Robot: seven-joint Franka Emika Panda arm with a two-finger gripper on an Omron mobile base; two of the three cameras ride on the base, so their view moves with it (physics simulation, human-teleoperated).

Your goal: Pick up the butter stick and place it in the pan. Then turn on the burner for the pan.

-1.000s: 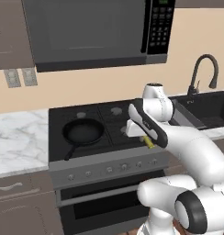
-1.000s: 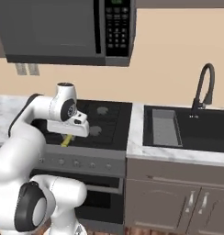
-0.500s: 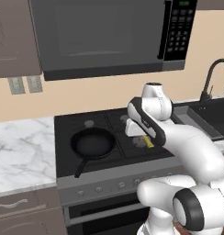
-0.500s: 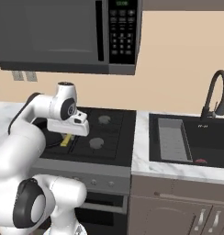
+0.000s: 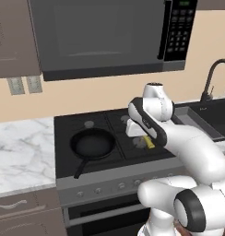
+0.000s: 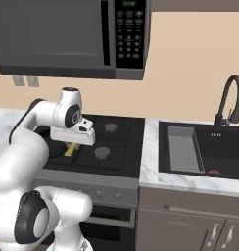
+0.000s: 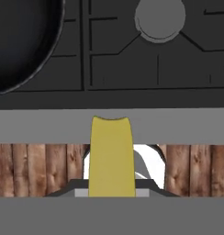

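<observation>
The yellow butter stick hangs over the front edge of the black cooktop, with my gripper shut on it. In the left base view the butter stick sits to the right of the round black pan, a short way apart from it. The pan rests on the front left burner, which it hides, and its handle points toward the stove's front. From the right base view the butter stick pokes out below my gripper. The hand view catches the pan at its upper left.
A grey burner cap lies under the grates to the right of the pan. Stove knobs line the front panel. A microwave hangs above. The sink and faucet are on the right, marble counter on the left.
Both base views have shifted and the stove looks nearer, so the camera moved. The gripper stays shut on the butter stick beside the pan.
</observation>
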